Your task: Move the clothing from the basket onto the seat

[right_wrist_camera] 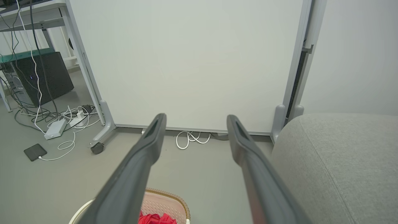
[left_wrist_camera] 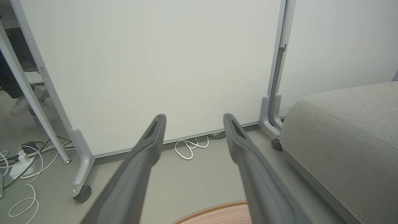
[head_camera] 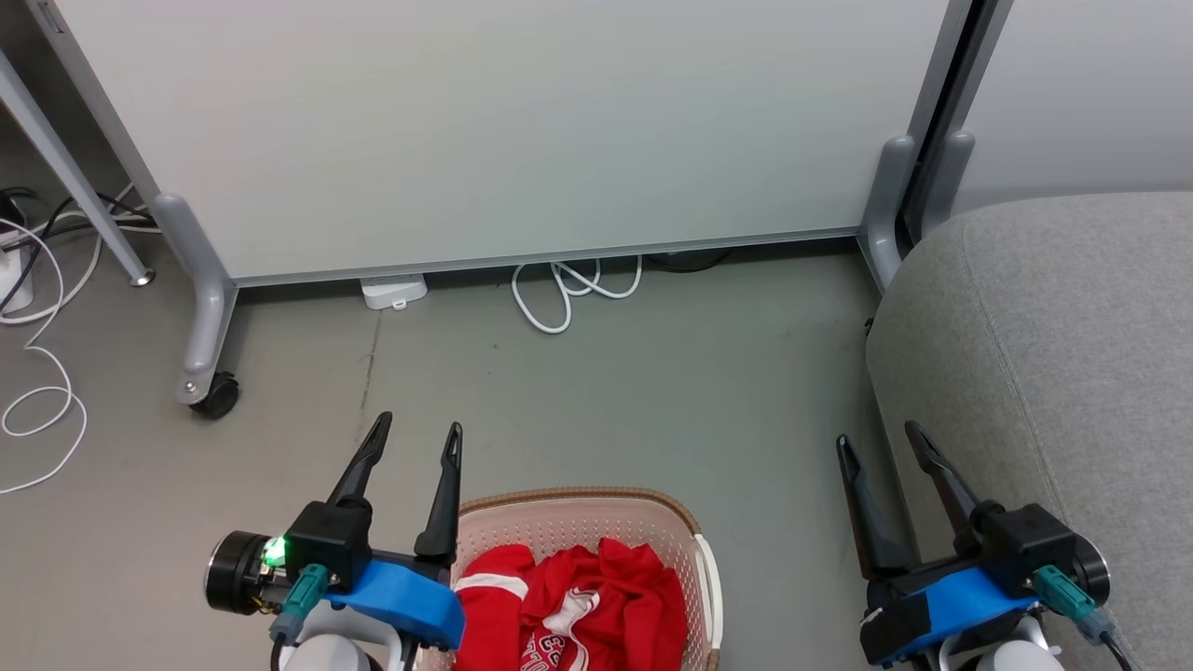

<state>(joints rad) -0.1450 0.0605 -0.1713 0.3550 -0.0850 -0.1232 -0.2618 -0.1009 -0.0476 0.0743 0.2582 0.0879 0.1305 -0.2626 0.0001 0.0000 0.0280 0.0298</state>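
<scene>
Red clothing with white trim lies heaped in the cream basket at the bottom middle of the head view; a corner of it peeks out in the right wrist view. The grey seat fills the right side. My left gripper hovers open just left of the basket's rim, holding nothing. Over the gap between basket and seat, my right gripper is open and empty too. Both point toward the white partition.
A white partition panel on grey castor feet stands ahead. White cables curl under it, and more cables and a power strip lie at the left. A person's shoe shows at far left.
</scene>
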